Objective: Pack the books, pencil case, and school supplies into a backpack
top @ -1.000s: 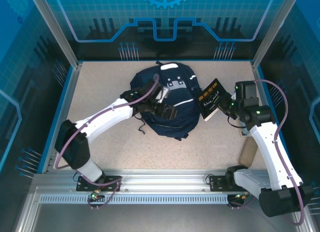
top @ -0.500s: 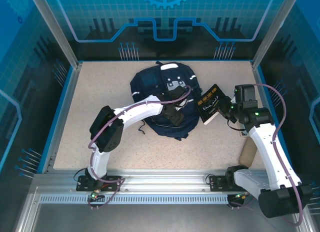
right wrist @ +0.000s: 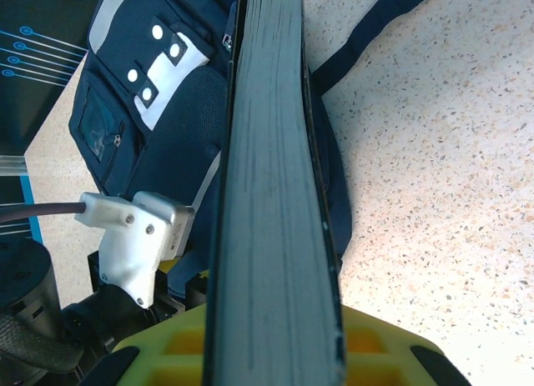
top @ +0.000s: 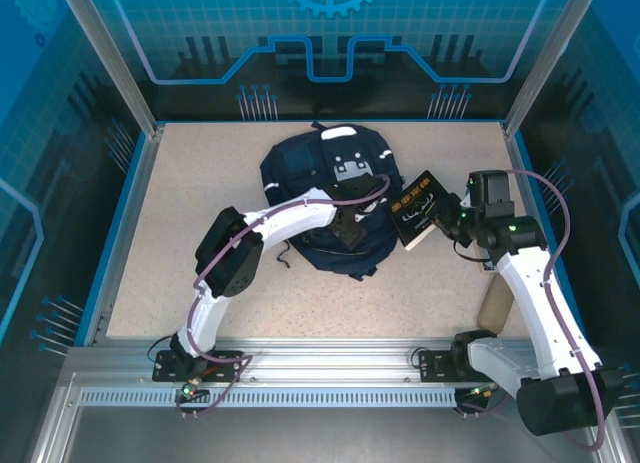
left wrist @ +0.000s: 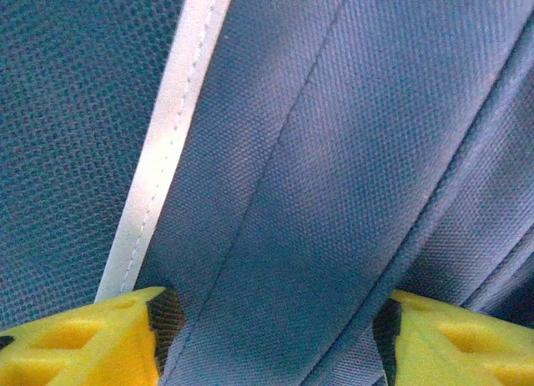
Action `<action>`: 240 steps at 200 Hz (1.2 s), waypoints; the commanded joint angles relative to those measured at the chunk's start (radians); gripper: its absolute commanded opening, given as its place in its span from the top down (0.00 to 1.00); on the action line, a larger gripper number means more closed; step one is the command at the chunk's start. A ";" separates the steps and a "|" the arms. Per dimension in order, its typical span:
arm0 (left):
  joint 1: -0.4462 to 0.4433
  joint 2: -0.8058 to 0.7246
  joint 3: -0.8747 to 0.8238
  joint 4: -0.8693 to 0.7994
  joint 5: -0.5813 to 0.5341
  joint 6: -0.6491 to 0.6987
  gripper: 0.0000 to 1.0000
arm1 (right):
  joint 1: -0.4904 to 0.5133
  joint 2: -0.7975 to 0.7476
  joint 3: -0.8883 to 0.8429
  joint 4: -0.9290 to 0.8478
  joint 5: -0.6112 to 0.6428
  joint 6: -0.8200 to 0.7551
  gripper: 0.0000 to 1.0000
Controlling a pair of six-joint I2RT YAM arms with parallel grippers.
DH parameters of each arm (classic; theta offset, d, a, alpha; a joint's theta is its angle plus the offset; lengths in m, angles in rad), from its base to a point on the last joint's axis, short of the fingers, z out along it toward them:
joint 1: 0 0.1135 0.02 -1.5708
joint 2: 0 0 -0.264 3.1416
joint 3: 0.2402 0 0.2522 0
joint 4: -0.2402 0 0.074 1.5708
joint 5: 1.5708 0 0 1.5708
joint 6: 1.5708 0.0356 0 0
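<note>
The navy backpack (top: 300,168) lies flat at mid-table, white dotted patch up. My left gripper (top: 350,228) presses down on its lower right part. In the left wrist view the yellow fingers (left wrist: 83,344) stand on either side of a fold of backpack fabric (left wrist: 334,152), pads against it. My right gripper (top: 447,220) is shut on a dark book (top: 418,208) with yellow marks, held tilted just right of the backpack. The right wrist view has the book (right wrist: 267,194) edge-on, reaching over the backpack (right wrist: 183,111). A tan oblong thing (top: 497,301) lies by the right wall; whether it is the pencil case I cannot tell.
Blue walls (top: 125,223) rim the speckled table (top: 200,283). A dark strap (right wrist: 367,36) trails off the backpack onto the table. The left arm's white wrist housing (right wrist: 133,236) sits close beside the held book.
The left arm folded its elbow in and its gripper slid right across the backpack, jaws narrowing on the fabric. The right gripper kept the book almost still, just right of the backpack.
</note>
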State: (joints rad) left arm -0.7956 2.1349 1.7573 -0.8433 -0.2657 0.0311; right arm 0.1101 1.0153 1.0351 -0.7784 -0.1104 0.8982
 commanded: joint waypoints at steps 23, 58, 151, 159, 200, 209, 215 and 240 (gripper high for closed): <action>-0.002 0.020 0.026 -0.045 -0.067 0.035 0.29 | -0.016 -0.019 -0.015 0.068 -0.032 0.024 0.95; -0.002 0.028 0.044 -0.028 -0.159 0.035 0.38 | -0.016 -0.024 -0.010 0.067 -0.033 0.031 0.95; -0.002 -0.118 0.001 0.094 -0.124 0.049 0.88 | -0.018 -0.092 0.099 -0.061 0.090 0.003 0.94; -0.002 -0.139 -0.009 0.107 -0.131 0.045 0.90 | -0.020 -0.102 0.110 -0.075 0.115 -0.001 0.94; 0.003 -0.226 -0.037 0.163 -0.246 0.005 0.96 | -0.020 -0.118 0.157 -0.218 0.276 0.013 0.95; 0.007 -0.242 -0.039 0.177 -0.273 -0.006 0.97 | -0.021 -0.118 0.158 -0.228 0.284 0.008 0.96; 0.011 -0.253 -0.039 0.184 -0.279 -0.013 0.97 | -0.020 -0.118 0.158 -0.229 0.282 0.004 0.96; 0.030 -0.295 -0.038 0.219 -0.270 -0.035 0.99 | -0.020 -0.123 0.138 -0.168 0.189 -0.022 0.96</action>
State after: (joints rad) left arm -0.7853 1.9236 1.7172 -0.7174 -0.4812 0.0505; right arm 0.1043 0.9092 1.1561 -0.9989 0.1165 0.9096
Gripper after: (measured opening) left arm 0.080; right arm 0.177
